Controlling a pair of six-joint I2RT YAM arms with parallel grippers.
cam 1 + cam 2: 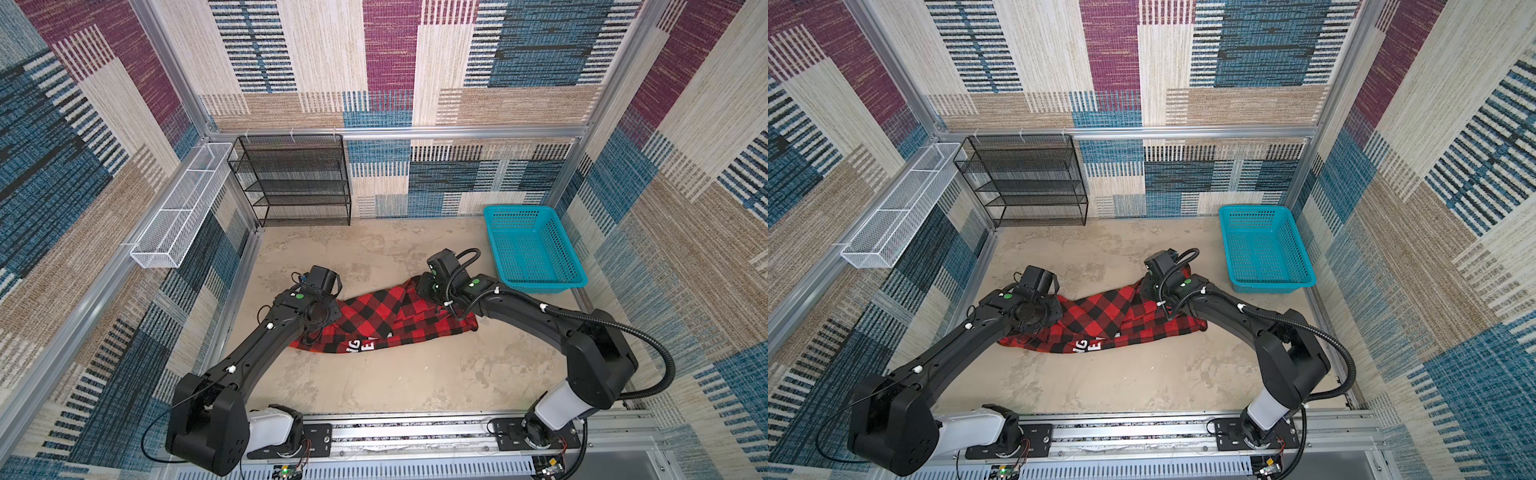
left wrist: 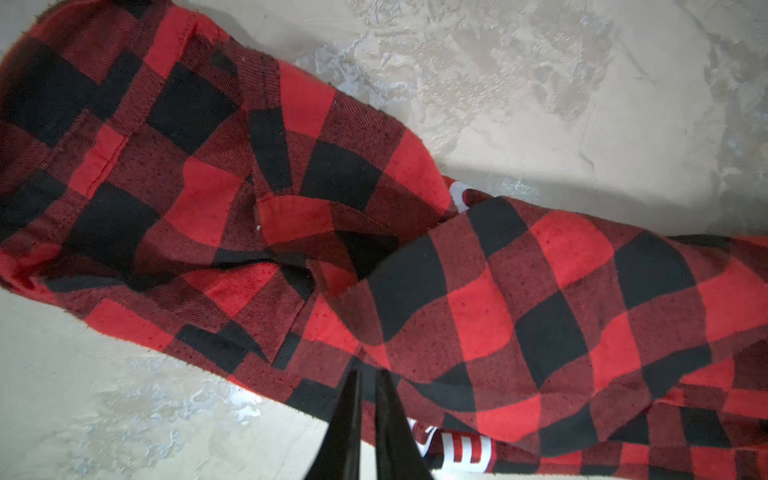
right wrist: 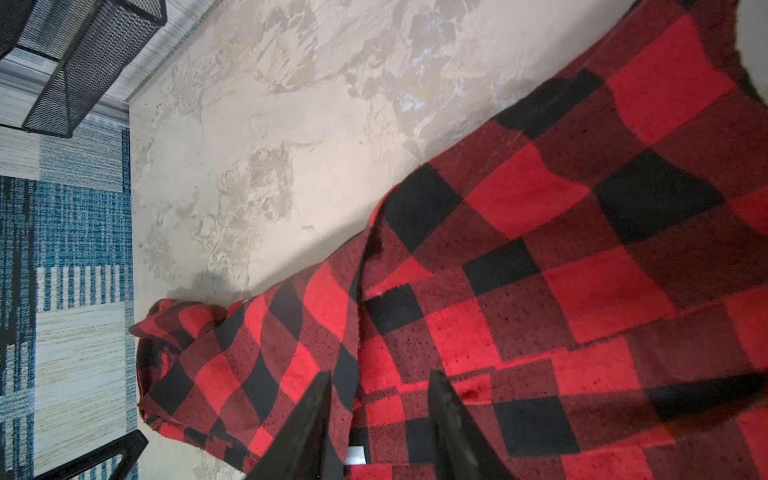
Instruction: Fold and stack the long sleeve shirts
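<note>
At far left a white wire tray (image 1: 174, 220) hangs on the wall rail, and beside it a black mesh rack (image 1: 291, 178) stands against the back wall. My left gripper (image 2: 365, 374) comes next, at the left end of the shirt (image 1: 374, 320). Its fingers (image 2: 345, 415) are pressed almost together, and the red-and-black check creases toward their tips, but I am not holding any cloth there.

The shirt lies in a long bunched band across the middle of the mottled beige table (image 1: 374, 382), running from my left wrist to my right in both top views. Its white lettering (image 1: 361, 345) peeks out along the near edge, partly folded under.

My right gripper (image 3: 380, 376) sits over the right end of the shirt. Its fingers (image 3: 307, 424) are spread apart, with flannel showing in the gap between them. I cannot tell whether the tips touch the cloth.

Well to the right, near the back corner, a teal plastic basket (image 1: 515, 209) rests apart from the shirt.
</note>
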